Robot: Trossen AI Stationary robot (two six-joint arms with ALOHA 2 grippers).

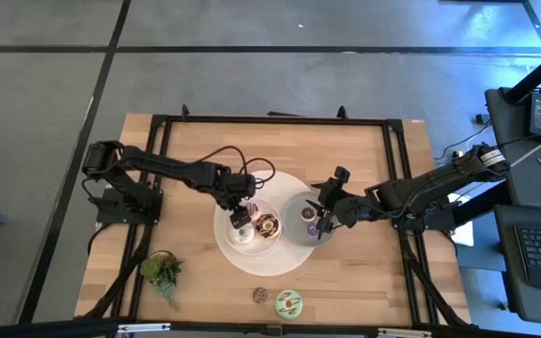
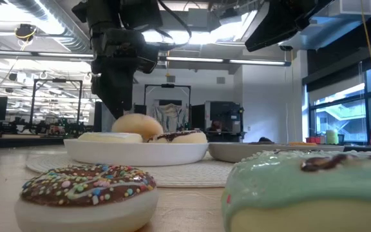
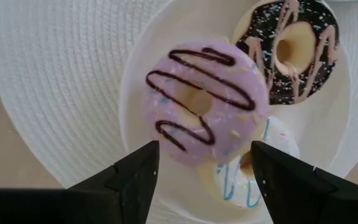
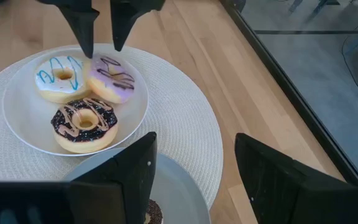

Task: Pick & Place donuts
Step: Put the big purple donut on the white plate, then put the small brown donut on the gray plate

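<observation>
We find the left gripper (image 1: 241, 214) above the white dish (image 4: 17, 127), its jaws spread apart and holding nothing. The pink donut (image 3: 204, 102) lies between and just beyond its fingertips (image 3: 143, 163), leaning on the white donut with blue icing (image 3: 253, 174), which sits in the same dish. The chocolate donut (image 3: 294, 46) lies beside both in that dish, touching or nearly touching the pink one; we cannot tell which.

The white dish rests on a round woven mat (image 1: 289, 188). The grey dish (image 1: 299, 221) sits just beside the white dish on the mat, and we see a small dark donut (image 1: 308, 214) in it. The right gripper (image 1: 325, 223) hangs over the grey dish with its jaws apart and nothing between them.

Away from the white dish, near the table's (image 1: 364, 272) front edge, lie the green donut (image 1: 288, 301) and a small brown donut with sprinkles (image 1: 260, 296), close together. In the low view these two fill the foreground. A small leafy plant (image 1: 162, 272) stands on the table farther along the front edge from the white dish, on the left arm's side.
</observation>
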